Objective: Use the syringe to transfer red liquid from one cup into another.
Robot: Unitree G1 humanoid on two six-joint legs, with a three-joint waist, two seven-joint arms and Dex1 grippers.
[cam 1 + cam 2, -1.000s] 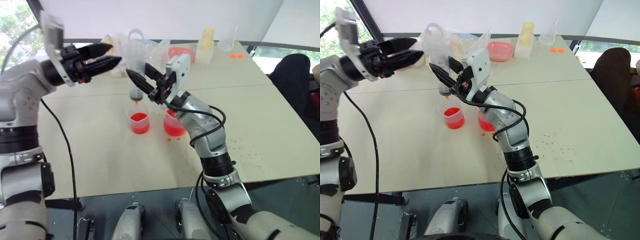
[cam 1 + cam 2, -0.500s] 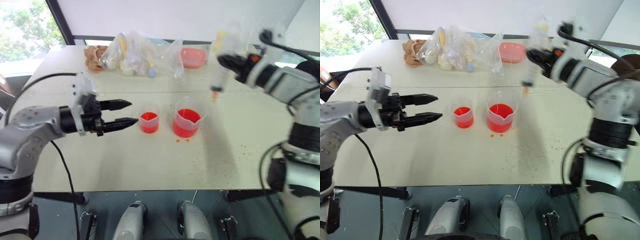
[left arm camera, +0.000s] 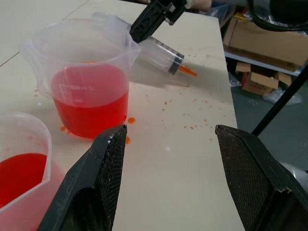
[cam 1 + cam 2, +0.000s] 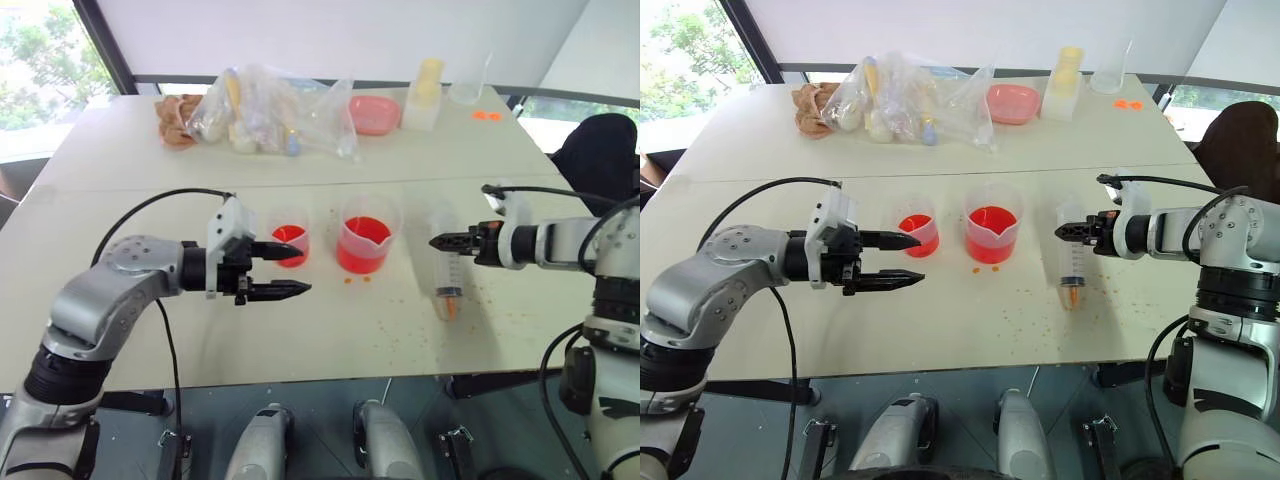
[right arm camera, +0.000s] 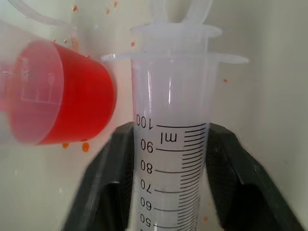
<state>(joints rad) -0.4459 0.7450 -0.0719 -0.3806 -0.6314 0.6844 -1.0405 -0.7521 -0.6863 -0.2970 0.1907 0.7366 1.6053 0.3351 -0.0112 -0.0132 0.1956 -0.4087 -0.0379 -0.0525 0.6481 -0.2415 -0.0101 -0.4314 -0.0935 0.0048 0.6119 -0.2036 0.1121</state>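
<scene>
The syringe [image 4: 1072, 262] lies flat on the pale worktop [image 4: 940, 330], just to the right of the large beaker [image 4: 991, 224], with its orange tip [image 4: 1070, 296] pointing toward the near edge and its barrel looking empty. The right end effector [image 4: 1068, 229] sits at the syringe's upper end; in the right wrist view its two black fingers [image 5: 113, 168] stand on either side of the barrel, close beside it, and I cannot tell whether they press on it or have let go. The large beaker holds red liquid [image 4: 991, 222] to roughly half its height. Just to its left stands the small cup [image 4: 913, 228], also with red liquid in the bottom. The left end effector [image 4: 908, 261] hovers near the small cup, pointing right, past its near side, with its fingers spread apart and nothing between them. Orange droplets [image 4: 1040, 305] speckle the worktop around the beaker and syringe. At the far side lie a clear plastic bag of items [image 4: 910, 100] and a pink bowl [image 4: 1013, 102].
</scene>
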